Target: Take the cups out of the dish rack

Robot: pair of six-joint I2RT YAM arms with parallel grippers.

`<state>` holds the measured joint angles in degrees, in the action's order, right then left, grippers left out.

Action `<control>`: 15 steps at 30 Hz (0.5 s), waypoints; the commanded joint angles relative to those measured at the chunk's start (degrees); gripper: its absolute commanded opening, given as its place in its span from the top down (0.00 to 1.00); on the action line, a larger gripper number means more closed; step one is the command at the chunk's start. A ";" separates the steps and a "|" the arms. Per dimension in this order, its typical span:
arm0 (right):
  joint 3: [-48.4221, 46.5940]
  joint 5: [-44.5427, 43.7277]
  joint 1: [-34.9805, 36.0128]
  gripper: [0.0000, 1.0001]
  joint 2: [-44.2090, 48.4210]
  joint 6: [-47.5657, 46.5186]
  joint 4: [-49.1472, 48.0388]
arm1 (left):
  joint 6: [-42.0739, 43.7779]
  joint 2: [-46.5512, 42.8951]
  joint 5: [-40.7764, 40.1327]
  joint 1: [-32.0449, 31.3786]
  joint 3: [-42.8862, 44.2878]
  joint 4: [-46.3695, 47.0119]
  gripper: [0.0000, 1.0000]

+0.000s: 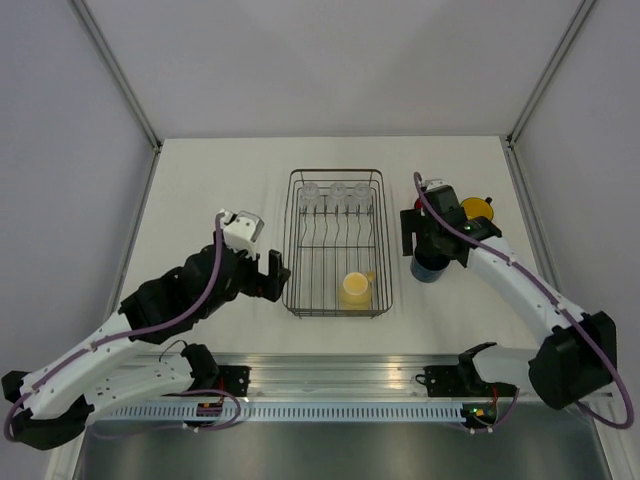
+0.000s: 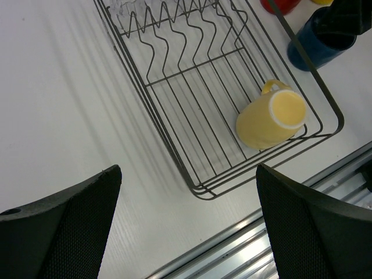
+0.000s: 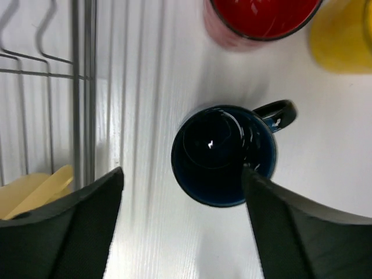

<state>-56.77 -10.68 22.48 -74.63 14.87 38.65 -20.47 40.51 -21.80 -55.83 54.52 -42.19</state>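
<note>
Your right fingers [image 3: 302, 232] are spread wide, clamping nothing, over the upright dark blue mug [image 3: 224, 154] on the table [image 2: 58, 87] at the dish rack's [image 1: 293, 250] 3 o'clock. The red mug [image 3: 261, 14] and yellow mug [image 3: 343, 46] stand beyond. Your left fingers [image 2: 58, 232] gape empty at 8 o'clock. A pale yellow mug [image 2: 270, 119] stands upside down at the rack's 5 o'clock corner, three glass tumblers [image 1: 338, 192] at 12.

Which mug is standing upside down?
The pale yellow mug inside the dish rack, at its near end. The dark blue mug and red mug stand upright on the table outside it.
</note>
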 commanded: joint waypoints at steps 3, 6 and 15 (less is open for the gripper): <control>-4.92 -2.86 -0.24 0.04 12.03 -1.60 2.31 | -3.43 10.52 2.55 -0.15 6.73 2.56 0.00; -3.44 -3.38 -0.16 0.02 20.47 -0.64 -1.64 | -6.06 16.85 2.12 -1.29 10.85 2.91 0.00; -3.50 -2.42 -0.16 0.02 37.54 0.43 -0.44 | -0.56 35.05 -1.06 -13.94 21.05 4.31 0.00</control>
<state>-57.82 -13.02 22.37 -36.75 15.62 35.55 -24.49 71.02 -22.33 -66.02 70.72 -40.16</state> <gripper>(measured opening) 0.976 0.993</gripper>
